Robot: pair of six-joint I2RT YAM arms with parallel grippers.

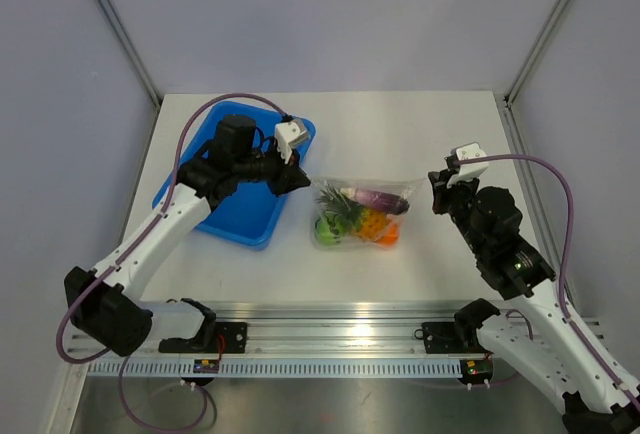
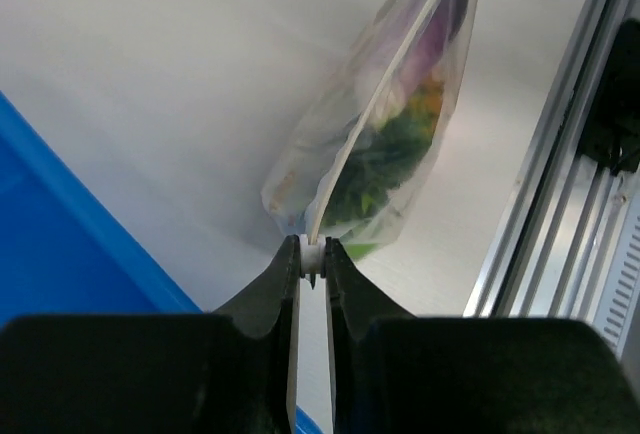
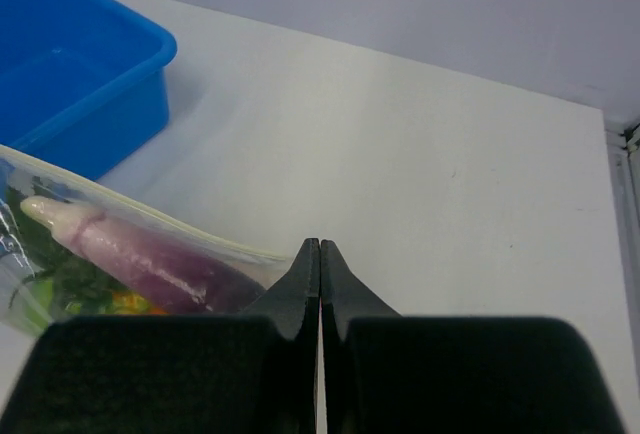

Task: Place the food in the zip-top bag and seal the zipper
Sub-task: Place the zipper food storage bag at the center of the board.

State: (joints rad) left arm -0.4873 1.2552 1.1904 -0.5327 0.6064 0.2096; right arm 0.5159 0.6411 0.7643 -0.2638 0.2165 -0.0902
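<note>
left claw (image 2: 312, 254) nearly shut, pinching the seal strip (image 2: 383, 99) at the left corner of the bag (image 2: 300, 179); right claw (image 3: 320, 249) fully shut at the opposite corner, bag edge runs right up to its tips, can't tell if film is actually caught; 2 ends taken, I'd say to pull the mouth taut and straight for pressing; food (image 1: 357, 219) looks all inside the bag, mid-table, just right of blue tray (image 1: 240, 216); loading done, can't tell if strip is sealed

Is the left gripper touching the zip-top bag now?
Touching. The left wrist view shows the left gripper with its jaws closed on the mouth edge of the zip-top bag.
</note>
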